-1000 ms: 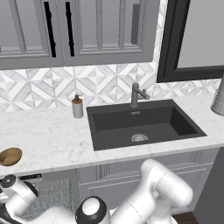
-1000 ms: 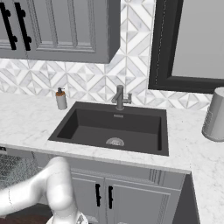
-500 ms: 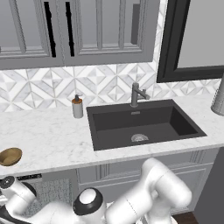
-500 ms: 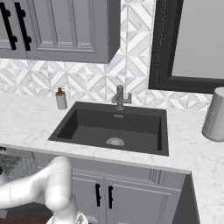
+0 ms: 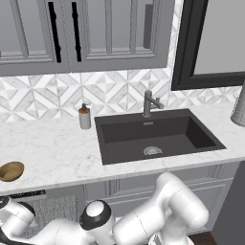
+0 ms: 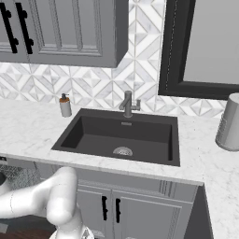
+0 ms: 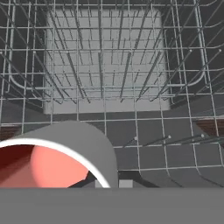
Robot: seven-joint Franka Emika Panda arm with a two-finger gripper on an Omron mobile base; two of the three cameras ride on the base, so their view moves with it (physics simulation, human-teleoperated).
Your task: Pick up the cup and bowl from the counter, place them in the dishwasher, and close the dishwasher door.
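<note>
Left base view: the bowl sits on the counter, above the low-reaching end of the arm. Hand view: the gripper, clamped on the cup, holds it directly over the dishwasher rack, red mouth facing the camera.

The counter is white marble-look stone with faint grey veins, running the whole width under a patterned tile wall. A dark sunken sink is set into it, with a grey faucet standing at its rear edge. A grey soap bottle with a brown pump top stands upright just beside the sink's rear corner. The bowl sits near the counter's front edge, well apart from the sink. A grey cylindrical canister stands upright at the counter's opposite end.
</note>
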